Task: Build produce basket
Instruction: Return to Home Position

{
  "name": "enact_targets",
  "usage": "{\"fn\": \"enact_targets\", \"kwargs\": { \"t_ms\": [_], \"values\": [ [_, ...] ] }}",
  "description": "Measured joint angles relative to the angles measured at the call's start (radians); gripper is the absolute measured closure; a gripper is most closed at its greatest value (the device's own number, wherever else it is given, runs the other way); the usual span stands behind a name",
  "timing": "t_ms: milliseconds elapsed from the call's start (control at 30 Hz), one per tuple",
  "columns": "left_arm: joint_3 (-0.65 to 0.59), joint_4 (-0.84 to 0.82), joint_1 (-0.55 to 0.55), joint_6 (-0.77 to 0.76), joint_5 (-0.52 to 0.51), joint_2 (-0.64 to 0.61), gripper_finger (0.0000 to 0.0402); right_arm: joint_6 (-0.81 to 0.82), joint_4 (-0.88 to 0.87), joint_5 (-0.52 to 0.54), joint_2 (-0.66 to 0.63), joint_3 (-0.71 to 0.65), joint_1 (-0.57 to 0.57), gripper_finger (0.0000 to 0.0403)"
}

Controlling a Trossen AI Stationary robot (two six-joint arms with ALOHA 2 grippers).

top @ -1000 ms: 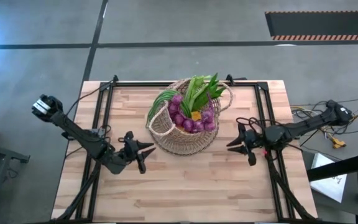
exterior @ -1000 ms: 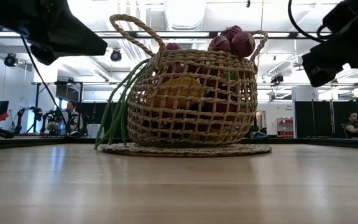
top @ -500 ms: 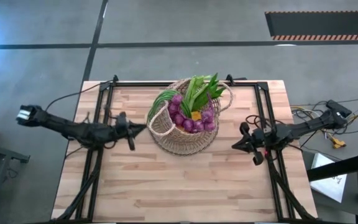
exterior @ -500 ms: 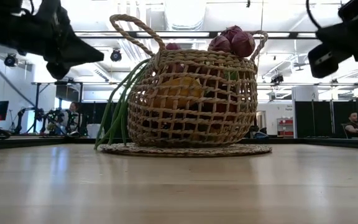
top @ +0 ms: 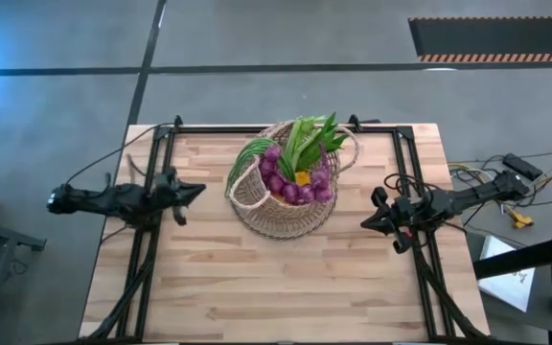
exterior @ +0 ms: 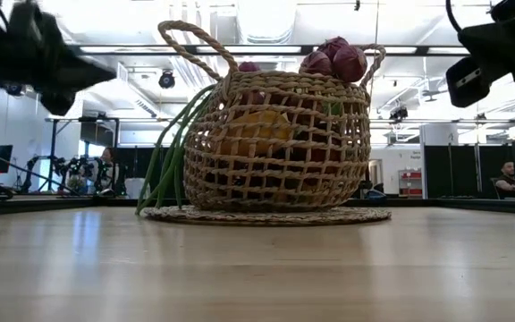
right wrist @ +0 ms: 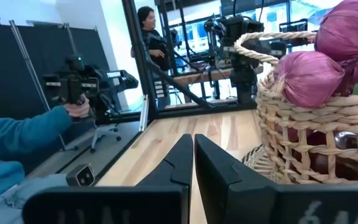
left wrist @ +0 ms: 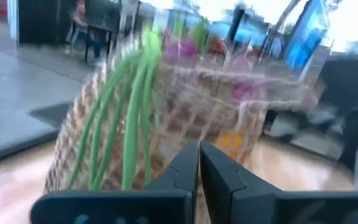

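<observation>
Sitting upright toward the far middle of the wooden table (top: 286,287), the basket (top: 249,195) rests on a flat woven mat (exterior: 347,216) that is wider than its base, with its loop handles arching up at opposite sides. The produce (top: 295,172) is piled inside it. Purple bulbs (top: 290,192) are heaped above the rim, and broad green leaves (top: 310,139) fan out toward the far edge. Long scallions (top: 245,158) hang over the left side of the wicker and trail down toward the mat. In the low view a yellow fruit (exterior: 249,134) shows through the open weave. The left gripper (top: 195,190) hovers over the left part of the table, pointing at the basket but clear of it. Its wrist view shows the two fingers drawn narrowly together with nothing between them. The right gripper (top: 364,223) hangs over the right part of the table, just off the basket's right side and not touching it. Its fingers too are pressed nearly together and carry nothing. The low view shows both arms raised well above the tabletop at the picture's upper corners. In the right wrist view a person (right wrist: 8,146) in a teal sleeve is beside the table.
</observation>
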Motion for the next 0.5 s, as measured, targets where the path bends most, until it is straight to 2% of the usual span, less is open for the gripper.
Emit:
{"fn": "enact_targets", "kwargs": {
  "t_ms": [67, 200, 267, 500],
  "values": [
    [-0.022, -0.036, 0.007, 0.004, 0.011, 0.029, 0.0401, -0.011, -0.005, -0.003, -0.001, 0.0, 0.0, 0.0394],
    [-0.06, 0.076, 0.036, 0.025, 0.055, 0.074, 0.0402, -0.015, -0.009, -0.018, -0.003, 0.0, 0.0, 0.0394],
    [-0.093, 0.147, 0.058, 0.056, 0.099, 0.071, 0.0402, -0.015, -0.009, -0.017, 0.0, 0.0, 0.0, 0.0394],
    [-0.097, 0.195, 0.172, 0.115, 0.283, 0.065, 0.0402, -0.016, -0.022, -0.017, -0.001, 0.0, 0.0, 0.0394]
  ]
}}
